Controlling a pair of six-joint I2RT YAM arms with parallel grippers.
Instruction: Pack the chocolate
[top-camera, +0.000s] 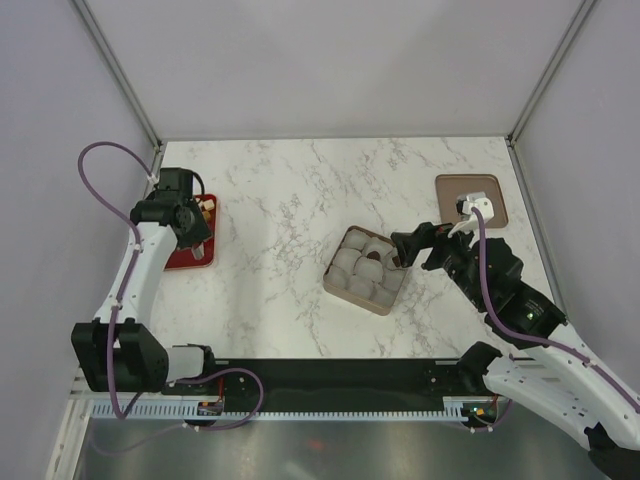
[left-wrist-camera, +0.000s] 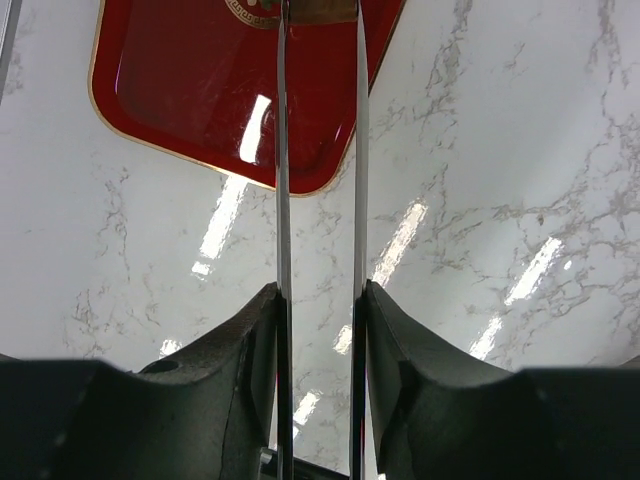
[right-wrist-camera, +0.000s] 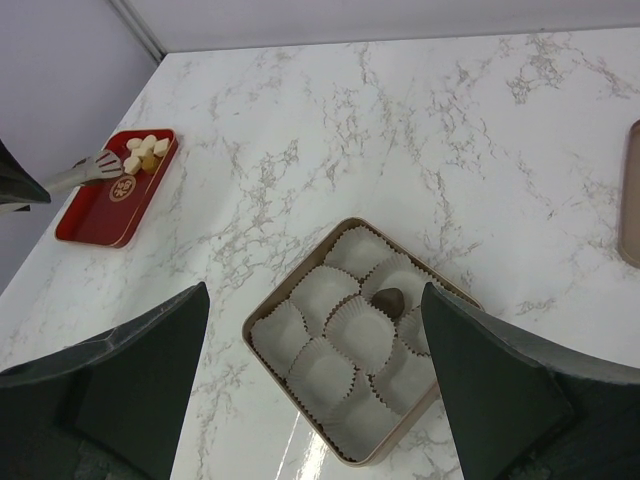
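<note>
Now clamps one pair of tongs (left-wrist-camera: 361, 150) in the left gripper (left-wrist-camera: 320, 290), tips at the far end of one red tray (right-wrist-camera: 90, 215) by the table's (right-wrist-camera: 450, 120) left edge, beside about five pale chocolates (right-wrist-camera: 146, 152); spreads the right gripper (right-wrist-camera: 315, 290) wide, empty, over one tan box (right-wrist-camera: 296, 392); nine paper cups (right-wrist-camera: 362, 335) inside, one dark chocolate (right-wrist-camera: 390, 299); one lid (top-camera: 495, 195) at far-right corner.

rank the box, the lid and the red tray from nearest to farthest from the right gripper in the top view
1. box, right beside the right gripper, on its left
2. lid, beyond it toward the table's far right
3. red tray, across the table at the left edge
</note>
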